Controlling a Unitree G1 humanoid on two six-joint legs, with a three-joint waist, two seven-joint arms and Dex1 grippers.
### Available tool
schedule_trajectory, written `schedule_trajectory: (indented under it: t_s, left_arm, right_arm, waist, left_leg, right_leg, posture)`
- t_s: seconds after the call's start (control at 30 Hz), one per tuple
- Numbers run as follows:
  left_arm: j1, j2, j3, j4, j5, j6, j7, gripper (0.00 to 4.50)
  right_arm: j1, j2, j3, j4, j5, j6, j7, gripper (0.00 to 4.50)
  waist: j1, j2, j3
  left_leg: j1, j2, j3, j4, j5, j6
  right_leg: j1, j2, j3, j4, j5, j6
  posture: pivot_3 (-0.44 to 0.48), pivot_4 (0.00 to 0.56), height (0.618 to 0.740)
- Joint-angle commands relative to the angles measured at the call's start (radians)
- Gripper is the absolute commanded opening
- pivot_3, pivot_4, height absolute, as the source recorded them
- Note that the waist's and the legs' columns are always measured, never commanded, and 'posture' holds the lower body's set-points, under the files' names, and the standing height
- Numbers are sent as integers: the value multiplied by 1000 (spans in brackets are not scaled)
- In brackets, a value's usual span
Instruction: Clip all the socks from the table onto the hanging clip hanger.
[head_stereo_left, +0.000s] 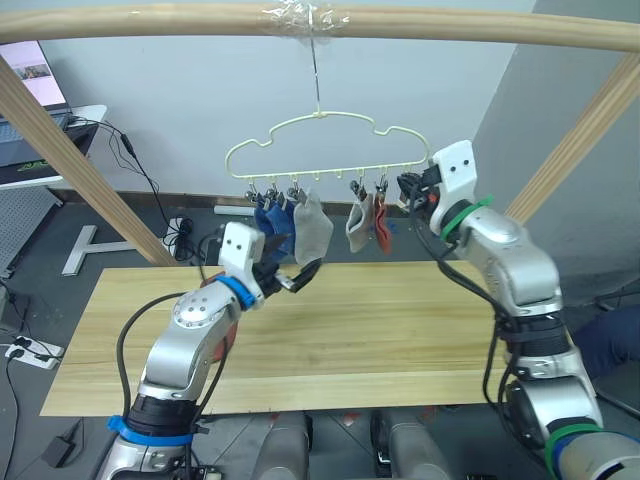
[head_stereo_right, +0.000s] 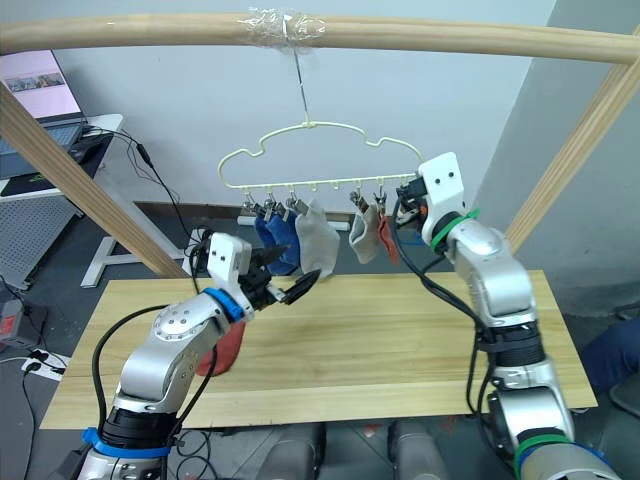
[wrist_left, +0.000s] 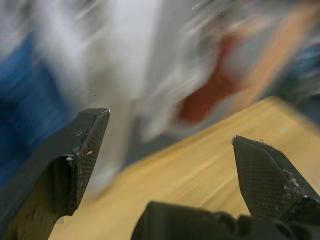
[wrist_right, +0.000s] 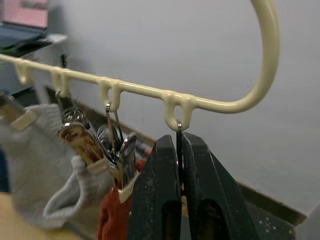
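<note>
Hanging level (bar crosswise), clip hanger has right end effector clamping its end clip.

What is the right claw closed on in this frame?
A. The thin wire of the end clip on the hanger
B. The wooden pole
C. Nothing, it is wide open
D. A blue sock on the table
A. The right claw pinches the thin metal wire hanging from the last loop of the clip hanger, beside the rust-red sock.
</note>
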Motion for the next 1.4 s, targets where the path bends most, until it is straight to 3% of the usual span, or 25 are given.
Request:
schedule_trajectory:
  t_s: [0.03, 0.3, 0.7, 0.97, 1.13, 1.4]
  left_arm:
    - [24, 52, 52, 108, 72, -97, 22, 4500]
    - [-1, 96, 137, 367, 102, -100, 70, 4500]
    - [-125, 110, 106, 723, 159, -47, 59, 4500]
    - [-128, 121, 86, 826, 164, -23, -12, 4500]
    - [-100, 116, 86, 785, 150, -13, -50, 3432]
    - [-68, 93, 87, 688, 139, 2, -64, 1211]
  right_arm:
    - [-22, -59, -13, -102, 81, 181, 68, 9]
    - [-88, -51, -87, -153, 210, 422, 53, 9]
    - [-221, -51, -117, -134, 264, 559, 31, 9]
    - [-216, -52, -124, -131, 267, 561, 19, 9]
    - [-222, -56, -127, -123, 269, 560, 17, 0]
    - [-223, -65, -138, -99, 270, 559, 20, 0]
  waist:
    - [0, 0, 0]
    - [4, 0, 0]
    - [-7, 0, 1]
    - [-14, 0, 1]
    - [-24, 0, 1]
    - [-24, 0, 1]
  left_leg:
    - [0, 0, 0, 0, 0, 0]
    - [-1, -1, 0, 0, 0, 0]
    - [-1, 0, 0, -1, 0, 0]
    - [-1, 0, 1, -1, 0, 0]
    - [0, 0, 1, -1, 0, 0]
    - [-1, 0, 1, -1, 0, 0]
  right_leg:
    - [0, 0, 0, 0, 0, 0]
    - [0, -2, -1, -1, -1, 1]
    - [-2, -1, -1, -1, -1, 1]
    - [-2, -1, 0, 0, -1, 1]
    - [-2, -1, 0, 0, -1, 1]
    - [-2, -2, 0, 0, -1, 1]
  posture:
    - [90, 202, 740]
    - [108, 216, 740]
    - [87, 223, 740]
    - [80, 230, 740]
    - [79, 228, 740]
    - [79, 226, 740]
